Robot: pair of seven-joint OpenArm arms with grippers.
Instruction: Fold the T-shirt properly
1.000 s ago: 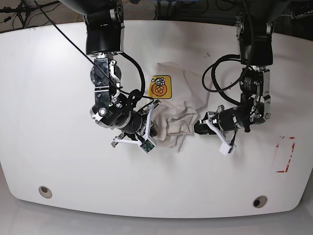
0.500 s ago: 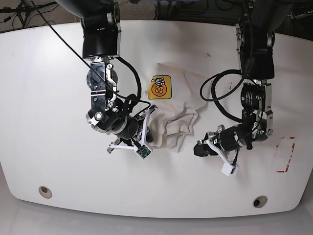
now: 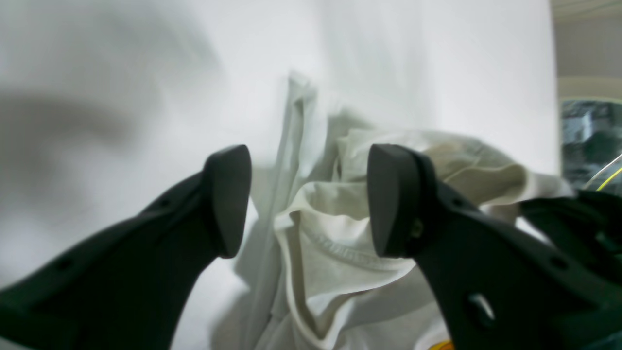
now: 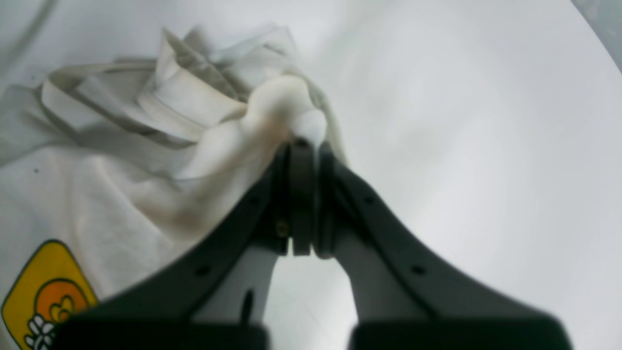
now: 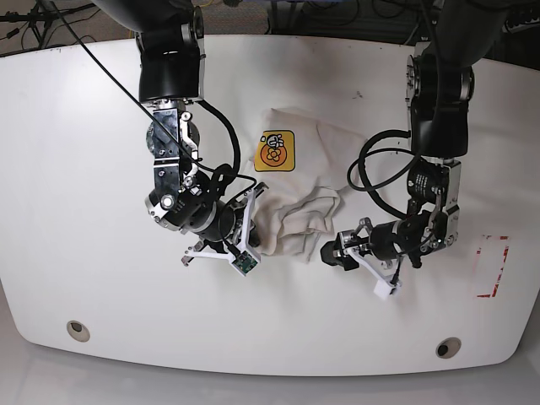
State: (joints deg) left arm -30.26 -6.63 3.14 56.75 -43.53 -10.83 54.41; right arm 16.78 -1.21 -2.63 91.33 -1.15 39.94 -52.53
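T-shirt [image 5: 299, 181], crumpled on desk [image 5: 84, 169]: right fingers [image 4: 302, 146] pinching edge, left fingers [image 3: 228, 199] spread just short; regrasp nearest hem, draw flat.

badge [image 3: 440, 346] cut off, table [image 3: 97, 73] blurred

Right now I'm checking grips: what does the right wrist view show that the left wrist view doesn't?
Only the right wrist view shows the right gripper shut on a bunched fold of the T-shirt, with the yellow-orange badge clear. Only the left wrist view shows the left gripper open, nothing between its fingertips, and a stitched hem. Both show wrinkled off-white cloth on the white table.
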